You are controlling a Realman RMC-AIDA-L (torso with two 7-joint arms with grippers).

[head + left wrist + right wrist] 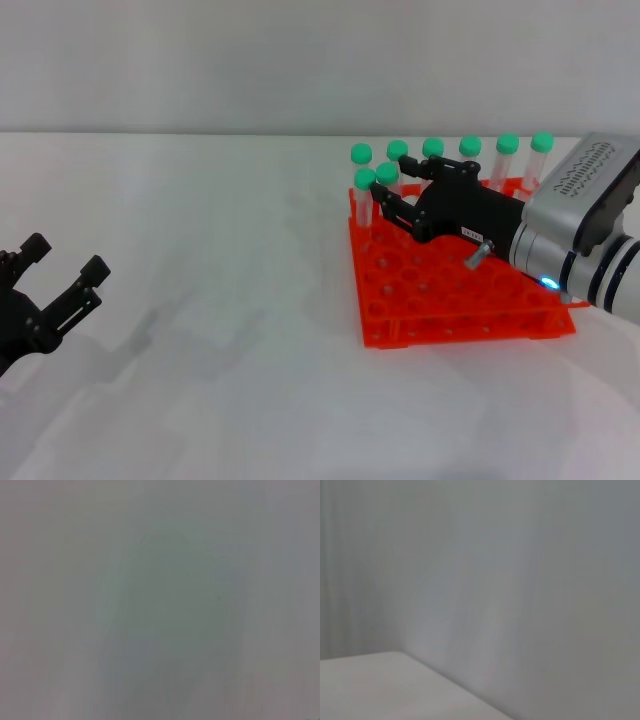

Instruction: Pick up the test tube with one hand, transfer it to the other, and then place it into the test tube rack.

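The orange-red test tube rack (440, 300) lies at the right of the white table. Several green-capped tubes stand in its far holes. My right gripper (391, 176), black with a small white label, reaches over the rack from the right. Its two fingers sit on either side of one upright test tube (387, 174) at the rack's far left corner and look shut on it. Beside that tube stands another (365, 180). My left gripper (66, 256) hovers at the left edge, open and holding nothing. Both wrist views show only blurred grey surface.
A row of capped tubes (470, 147) lines the rack's far edge, just behind my right gripper. The white table (220, 300) stretches bare between the two arms. A grey wall rises behind it.
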